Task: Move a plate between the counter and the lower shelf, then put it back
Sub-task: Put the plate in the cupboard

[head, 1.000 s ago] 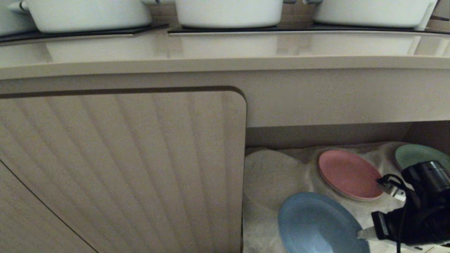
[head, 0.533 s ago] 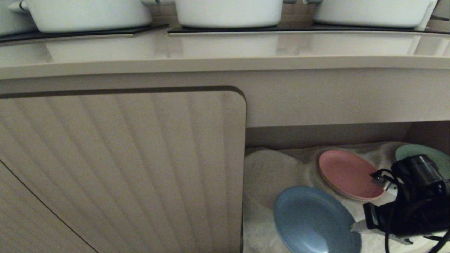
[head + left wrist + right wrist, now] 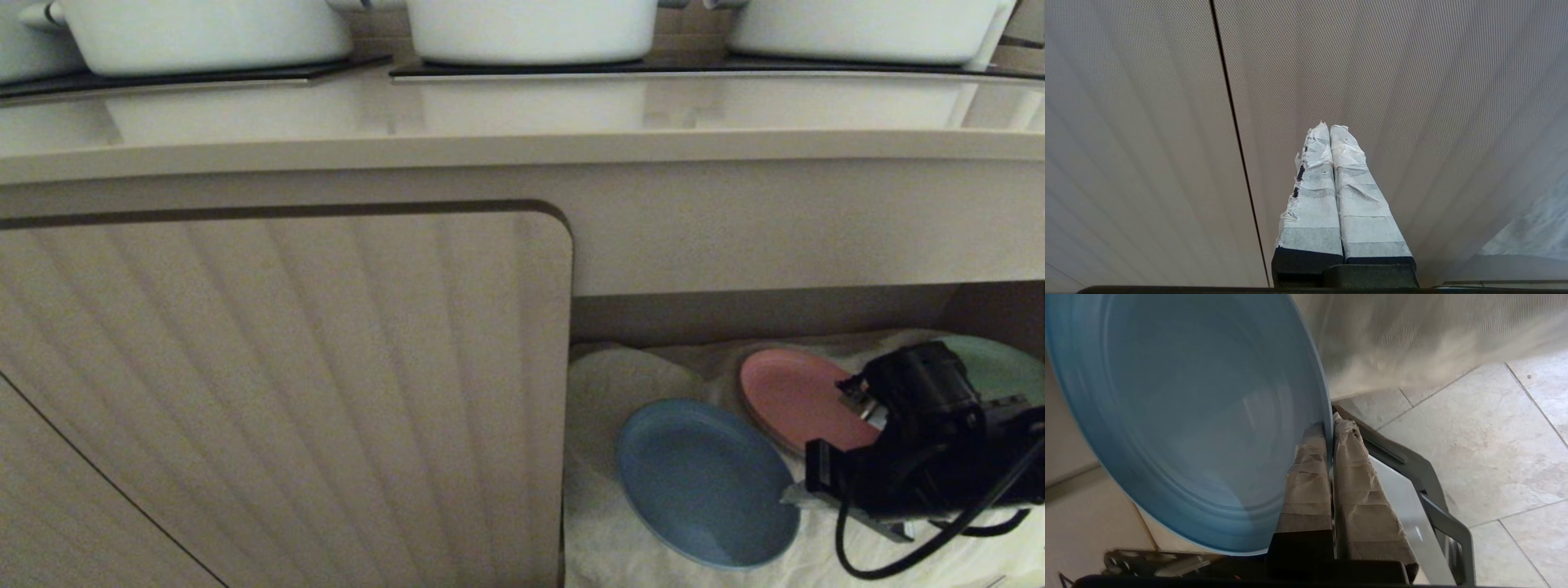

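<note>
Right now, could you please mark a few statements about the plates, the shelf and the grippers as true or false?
1. The right gripper is shut on the rim of the blue plate. True.
2. The pink plate sits on the counter. False: it lies on the white cloth in the lower shelf.
3. White pots stand on the counter. True.
4. The left gripper holds the green plate. False: it is shut on nothing, facing a ribbed cabinet panel.

free: white cloth [image 3: 629,384] left of plate [image 3: 702,482] | obstacle: pink plate [image 3: 788,396] behind
</note>
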Controlling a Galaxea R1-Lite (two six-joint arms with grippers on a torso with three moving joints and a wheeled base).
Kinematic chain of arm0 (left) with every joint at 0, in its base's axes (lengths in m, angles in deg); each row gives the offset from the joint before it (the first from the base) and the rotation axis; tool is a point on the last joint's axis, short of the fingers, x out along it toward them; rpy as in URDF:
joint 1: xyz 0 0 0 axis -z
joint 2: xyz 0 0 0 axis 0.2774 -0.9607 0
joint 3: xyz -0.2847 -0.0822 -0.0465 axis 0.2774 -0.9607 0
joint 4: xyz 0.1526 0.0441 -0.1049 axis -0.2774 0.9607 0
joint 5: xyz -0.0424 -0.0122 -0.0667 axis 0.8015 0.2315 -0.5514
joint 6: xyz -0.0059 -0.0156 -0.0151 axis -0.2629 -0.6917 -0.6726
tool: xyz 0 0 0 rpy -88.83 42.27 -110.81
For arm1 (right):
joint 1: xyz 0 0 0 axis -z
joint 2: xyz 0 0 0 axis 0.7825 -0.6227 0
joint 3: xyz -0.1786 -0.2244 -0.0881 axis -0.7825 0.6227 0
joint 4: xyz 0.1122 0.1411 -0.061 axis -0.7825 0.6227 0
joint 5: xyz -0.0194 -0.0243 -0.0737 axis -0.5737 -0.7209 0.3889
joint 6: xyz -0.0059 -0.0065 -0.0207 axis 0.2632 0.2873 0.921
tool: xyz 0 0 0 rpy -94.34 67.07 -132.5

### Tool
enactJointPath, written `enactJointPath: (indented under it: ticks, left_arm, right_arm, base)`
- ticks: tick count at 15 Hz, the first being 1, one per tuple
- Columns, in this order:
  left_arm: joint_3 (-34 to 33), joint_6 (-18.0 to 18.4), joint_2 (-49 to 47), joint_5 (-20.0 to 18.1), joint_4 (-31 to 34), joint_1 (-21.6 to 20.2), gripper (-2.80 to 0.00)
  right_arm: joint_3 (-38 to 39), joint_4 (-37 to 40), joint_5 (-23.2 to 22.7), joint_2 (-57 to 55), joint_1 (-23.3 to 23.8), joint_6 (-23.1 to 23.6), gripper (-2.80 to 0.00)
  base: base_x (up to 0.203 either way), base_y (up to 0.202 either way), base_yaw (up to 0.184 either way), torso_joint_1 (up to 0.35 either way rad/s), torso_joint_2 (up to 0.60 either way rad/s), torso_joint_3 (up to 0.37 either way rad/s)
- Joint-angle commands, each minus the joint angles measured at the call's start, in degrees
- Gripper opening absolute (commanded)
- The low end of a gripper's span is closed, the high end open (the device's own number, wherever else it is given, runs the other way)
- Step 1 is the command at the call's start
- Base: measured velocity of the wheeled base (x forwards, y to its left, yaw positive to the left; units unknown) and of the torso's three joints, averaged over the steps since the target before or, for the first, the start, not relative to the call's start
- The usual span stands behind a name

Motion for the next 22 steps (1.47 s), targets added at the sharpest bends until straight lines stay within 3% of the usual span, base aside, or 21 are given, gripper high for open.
enactJointPath:
  ticks: [1, 7, 11, 14, 22]
  left_arm:
    - [0.0, -0.1, 0.0, 0.0, 0.0, 0.0, -2.80]
    - [0.0, -0.1, 0.0, 0.0, 0.0, 0.0, -2.80]
    - [0.0, 0.0, 0.0, 0.0, 0.0, 0.0, -2.80]
    - [0.0, -0.1, 0.0, 0.0, 0.0, 0.0, -2.80]
    - [0.0, -0.1, 0.0, 0.0, 0.0, 0.0, -2.80]
  right_arm:
    - [-1.8, -0.1, 0.7, -1.7, -0.4, -0.7, -2.80]
    - [-6.7, -0.3, 3.8, -4.9, -3.3, -6.9, -2.80]
    - [-7.2, -4.6, 6.7, -6.8, -6.2, -10.7, -2.80]
    - [-9.0, -4.4, 6.8, -7.6, -7.4, -16.1, -2.80]
    - [-11.6, -4.5, 7.7, -9.9, -8.4, -18.2, -2.80]
  base:
    - [0.000, 0.000, 0.000, 0.000, 0.00, 0.000]
    - [0.000, 0.000, 0.000, 0.000, 0.00, 0.000]
    - [0.000, 0.000, 0.000, 0.000, 0.00, 0.000]
    - [0.000, 0.000, 0.000, 0.000, 0.00, 0.000]
    - [0.000, 0.000, 0.000, 0.000, 0.00, 0.000]
